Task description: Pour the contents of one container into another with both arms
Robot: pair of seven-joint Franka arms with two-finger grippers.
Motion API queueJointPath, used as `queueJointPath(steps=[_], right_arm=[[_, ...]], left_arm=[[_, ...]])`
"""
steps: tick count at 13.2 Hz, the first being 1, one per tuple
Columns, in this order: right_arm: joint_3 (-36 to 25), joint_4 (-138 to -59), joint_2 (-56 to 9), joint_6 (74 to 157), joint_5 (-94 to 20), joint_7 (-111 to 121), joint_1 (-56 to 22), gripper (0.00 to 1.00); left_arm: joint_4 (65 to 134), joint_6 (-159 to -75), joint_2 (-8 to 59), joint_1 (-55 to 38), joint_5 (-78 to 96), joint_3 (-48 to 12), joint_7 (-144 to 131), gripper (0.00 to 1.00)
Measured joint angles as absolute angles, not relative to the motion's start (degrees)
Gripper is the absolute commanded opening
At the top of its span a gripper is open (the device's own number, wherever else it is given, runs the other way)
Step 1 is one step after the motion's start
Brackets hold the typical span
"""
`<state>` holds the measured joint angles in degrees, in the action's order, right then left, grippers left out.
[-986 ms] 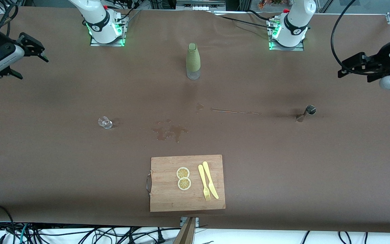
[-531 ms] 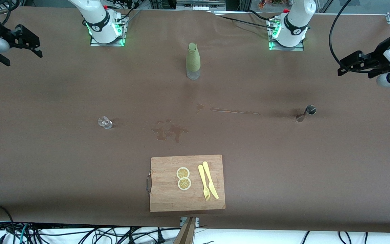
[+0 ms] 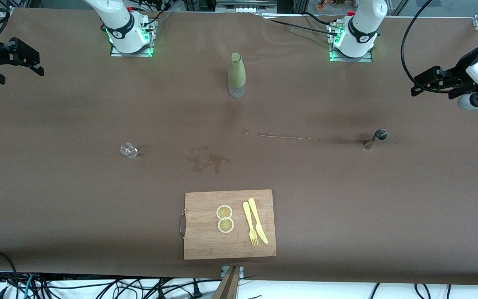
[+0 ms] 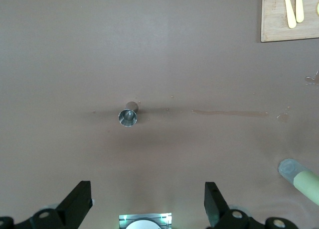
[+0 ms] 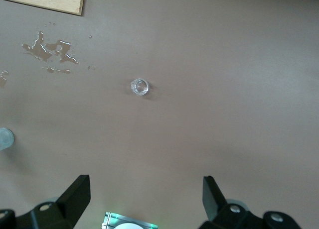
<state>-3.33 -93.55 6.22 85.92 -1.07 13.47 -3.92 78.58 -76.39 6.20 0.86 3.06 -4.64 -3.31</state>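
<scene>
Both arms are hanging way out at the table's ends, nothing in either gripper. Going from the camera side: cutting board (image 3: pixel 230 224) is sitting closest, carrying two lemon slices (image 3: pixel 225 218) plus a yellow fork (image 3: pixel 249 224) and knife (image 3: pixel 257 220) lying side by side. Farther back a spill puddle (image 3: pixel 209 161) is glistening on the brown table (image 3: pixel 347 199), with a small clear glass (image 3: pixel 128 150) toward the right arm's end and a metal jigger (image 3: pixel 376 137) toward the left arm's end. Farther still, a green-sleeved bottle (image 3: pixel 236 75) is standing upright between the bases. Right gripper (image 3: pixel 17 58) is hovering over its table end, fingers spread wide; left gripper (image 3: pixel 428 82) is doing the same over its own end, also wide open and holding nothing.
</scene>
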Motion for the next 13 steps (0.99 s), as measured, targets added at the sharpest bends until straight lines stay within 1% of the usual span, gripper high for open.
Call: queueJointPath(steps=[13], right_arm=[[-5.2,-93.5,6.6,84.1,-1.4,12.0,-3.9,1.00]], left_arm=[[78.5,-77.0,7.1,1.1,3.1,-4.7,-3.3,1.00]])
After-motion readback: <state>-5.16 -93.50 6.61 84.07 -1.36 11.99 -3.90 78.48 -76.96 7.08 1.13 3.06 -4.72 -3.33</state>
